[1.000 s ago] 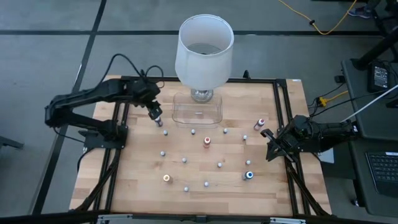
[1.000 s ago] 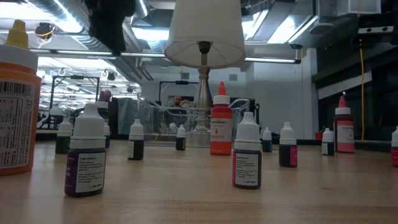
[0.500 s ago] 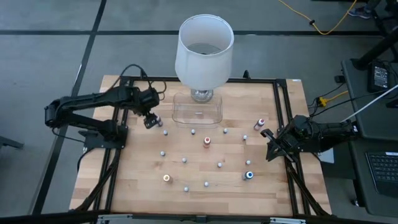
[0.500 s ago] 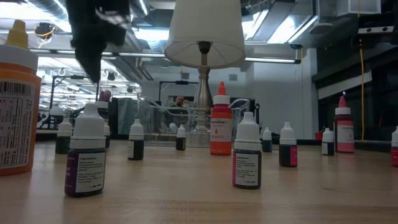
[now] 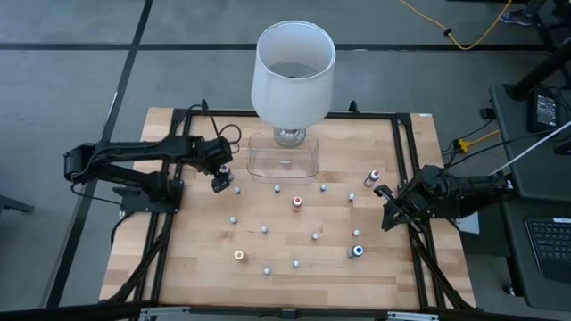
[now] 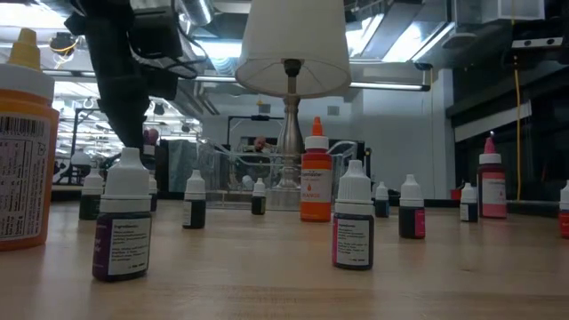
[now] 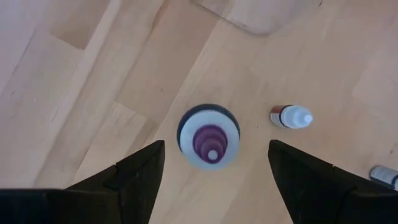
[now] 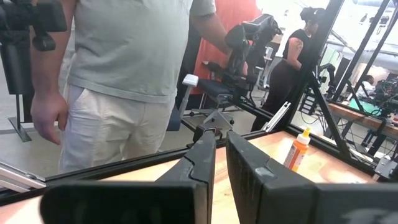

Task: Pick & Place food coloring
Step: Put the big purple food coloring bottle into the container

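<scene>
Left gripper (image 5: 220,183) open, jaws spread wide, poised directly above a purple-tipped food coloring bottle (image 7: 209,137) on the table (image 5: 294,276), not touching it. Only the left wrist view shows that bottle centred between the two dark fingers (image 7: 140,174), with a second small bottle (image 7: 291,116) standing upright nearby and the corner of the clear tray (image 7: 261,15) beyond. High view shows instead the scatter of remaining bottles (image 5: 297,203) across the board, the tray (image 5: 284,160) and the white lampshade (image 5: 293,71).

Since a second ago: left arm has drawn back from the tray's left end and swung lower and outward; jaws have gone from partly open to wider open. Bottles unmoved.

Left arm reaches in from the table's left edge, wrist bent down. Right gripper (image 5: 389,212) shut, parked at the right edge; its wrist view looks out at people standing beyond the table.
</scene>
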Robot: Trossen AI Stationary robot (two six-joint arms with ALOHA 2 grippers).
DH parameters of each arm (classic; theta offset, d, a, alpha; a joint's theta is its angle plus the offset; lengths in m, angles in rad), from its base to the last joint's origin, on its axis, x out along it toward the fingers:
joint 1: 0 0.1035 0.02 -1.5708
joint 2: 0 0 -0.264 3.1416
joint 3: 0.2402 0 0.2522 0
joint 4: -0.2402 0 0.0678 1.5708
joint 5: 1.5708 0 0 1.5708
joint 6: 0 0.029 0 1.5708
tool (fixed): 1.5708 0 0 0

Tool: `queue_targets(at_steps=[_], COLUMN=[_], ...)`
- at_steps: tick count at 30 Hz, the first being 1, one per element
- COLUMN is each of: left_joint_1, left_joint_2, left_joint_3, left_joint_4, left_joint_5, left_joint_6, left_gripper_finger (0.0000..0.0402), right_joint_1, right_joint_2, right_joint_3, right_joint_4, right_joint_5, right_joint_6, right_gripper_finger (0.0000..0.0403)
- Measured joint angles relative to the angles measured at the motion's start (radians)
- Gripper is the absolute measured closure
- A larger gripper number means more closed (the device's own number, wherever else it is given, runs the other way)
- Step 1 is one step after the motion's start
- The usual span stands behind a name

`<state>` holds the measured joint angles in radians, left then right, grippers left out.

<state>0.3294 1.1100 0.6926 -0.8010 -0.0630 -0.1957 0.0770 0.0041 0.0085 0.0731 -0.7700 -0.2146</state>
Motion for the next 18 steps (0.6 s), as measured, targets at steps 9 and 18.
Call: queue_targets(at_steps=[9,18], left_joint_1=[0.000,0.000], left_joint_2=[0.005,0.024], left_joint_3=[-0.002,-0.028], left_joint_4=[0.051,0.085], left_joint_5=[-0.032,-0.031], left_joint_6=[0.029,0.042], left_gripper_finger=[0.0119,0.0119], right_joint_1=[0.000,0.000], right_joint_2=[0.000,0.000], right_joint_3=[0.000,0.000], right_joint_4=[0.000,0.000], right_joint_5=[0.000,0.000], right_joint_6=[0.000,0.000], right_gripper_finger=[0.0359,0.0359])
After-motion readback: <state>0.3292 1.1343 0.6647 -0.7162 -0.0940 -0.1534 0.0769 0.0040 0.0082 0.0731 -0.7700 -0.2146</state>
